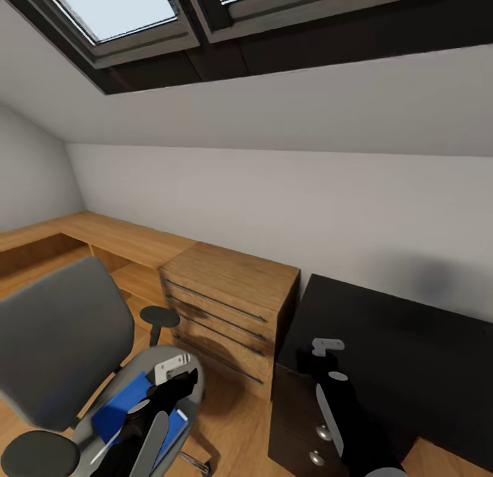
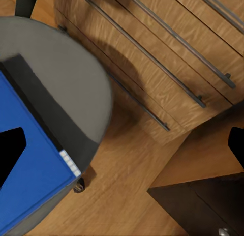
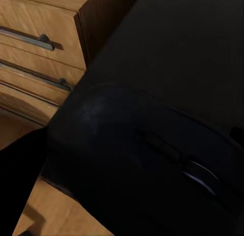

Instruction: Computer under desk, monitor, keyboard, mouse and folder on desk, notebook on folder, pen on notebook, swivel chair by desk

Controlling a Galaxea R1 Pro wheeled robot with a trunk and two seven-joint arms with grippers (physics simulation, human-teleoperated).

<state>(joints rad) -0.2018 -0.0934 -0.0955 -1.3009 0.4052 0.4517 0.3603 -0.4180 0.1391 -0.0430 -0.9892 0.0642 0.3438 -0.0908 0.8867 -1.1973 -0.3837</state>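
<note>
Right wrist view: mouse (image 3: 147,170) close up over desk (image 3: 193,48).

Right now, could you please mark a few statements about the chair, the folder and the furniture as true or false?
1. The flat bright blue folder lies on the seat of the grey padded swivel chair. True.
2. The left hand is shut on the folder. False: its fingers stand wide apart, open, above the folder.
3. A light wooden drawer cabinet stands between the chair and the glossy black desk. True.
4. The wooden cabinet's drawers have round silver knobs. False: they carry long bar handles; the round silver knobs are on the black desk's drawers.
</note>
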